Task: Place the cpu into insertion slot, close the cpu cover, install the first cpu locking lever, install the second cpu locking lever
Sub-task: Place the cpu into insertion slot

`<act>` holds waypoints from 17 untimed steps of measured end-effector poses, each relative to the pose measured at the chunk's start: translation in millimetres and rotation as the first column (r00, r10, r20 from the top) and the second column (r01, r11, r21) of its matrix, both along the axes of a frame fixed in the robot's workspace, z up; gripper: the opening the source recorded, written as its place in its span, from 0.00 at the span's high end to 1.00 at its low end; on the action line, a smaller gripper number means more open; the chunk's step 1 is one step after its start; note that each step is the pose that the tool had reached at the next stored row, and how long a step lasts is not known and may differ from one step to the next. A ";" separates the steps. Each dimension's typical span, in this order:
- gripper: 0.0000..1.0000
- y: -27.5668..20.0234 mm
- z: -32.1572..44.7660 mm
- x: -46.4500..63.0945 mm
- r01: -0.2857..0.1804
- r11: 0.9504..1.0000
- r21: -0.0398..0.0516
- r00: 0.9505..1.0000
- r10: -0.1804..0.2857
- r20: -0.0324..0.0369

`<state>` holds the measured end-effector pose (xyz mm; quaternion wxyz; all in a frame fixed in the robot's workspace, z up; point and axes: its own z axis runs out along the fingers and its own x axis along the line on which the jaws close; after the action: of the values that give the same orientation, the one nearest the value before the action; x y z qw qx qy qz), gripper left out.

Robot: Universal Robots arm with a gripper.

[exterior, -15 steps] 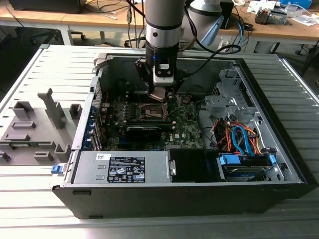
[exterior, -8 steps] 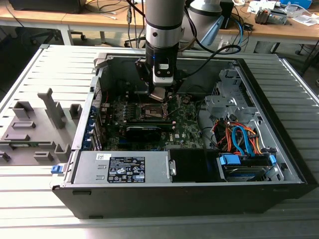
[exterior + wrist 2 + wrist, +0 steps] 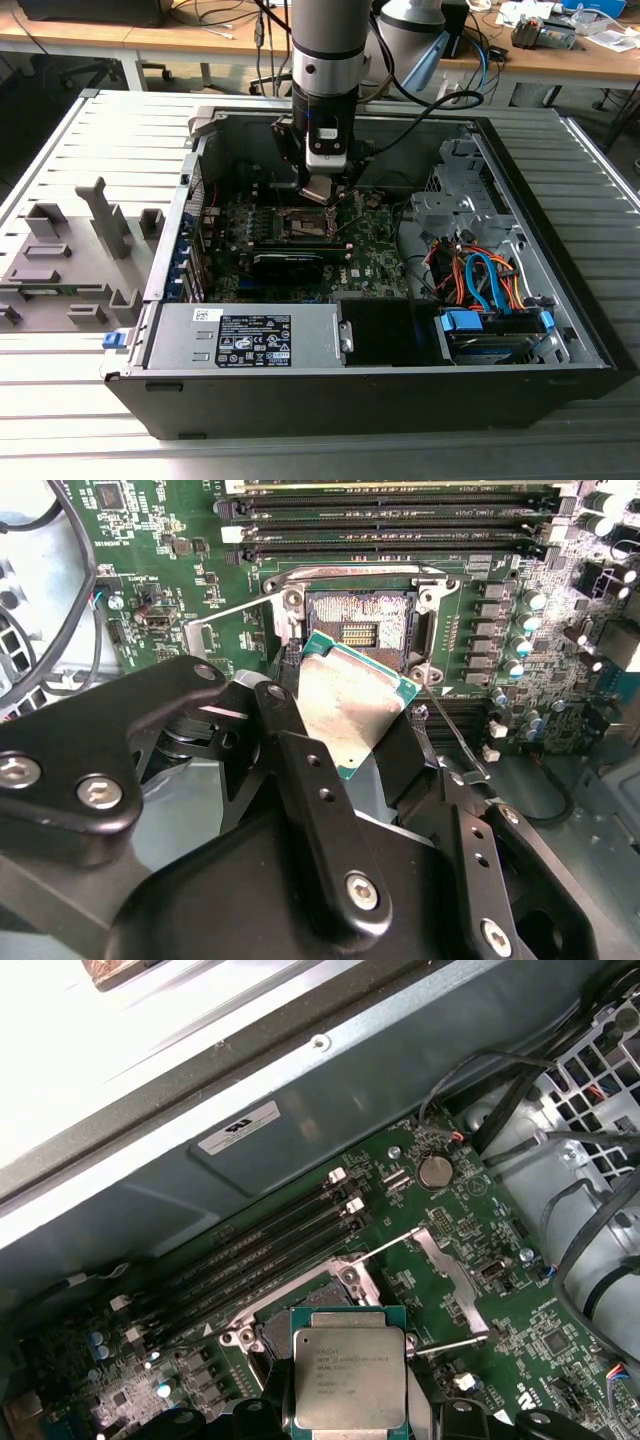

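While the fingers [image 3: 300, 770] grip the cpu [image 3: 350, 705] just above the bare insertion slot [image 3: 360, 615], the cpu cover [image 3: 225, 630] stands open, locking levers [image 3: 450, 1345] unlatched.

Gripper [image 3: 350, 745] holds cpu [image 3: 352, 692] by edges btwn fingers [image 3: 300, 755], right by bare insertion slot [image 3: 362, 620]; cpu cover [image 3: 222, 628] flipped open beside it.

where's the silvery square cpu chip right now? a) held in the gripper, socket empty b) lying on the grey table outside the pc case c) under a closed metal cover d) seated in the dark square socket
a: the small flat square silvery-grey chip is pinched in the black gripper, and the dark square socket next to it lies open with nothing in it.
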<state>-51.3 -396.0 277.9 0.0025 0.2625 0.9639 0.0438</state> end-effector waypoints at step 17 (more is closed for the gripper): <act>0.46 0.0 0.0 0.0 0.030 1.000 0.000 1.000 -0.030 0.000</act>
<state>-51.4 -396.0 277.9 0.0032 0.2769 0.9599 0.0436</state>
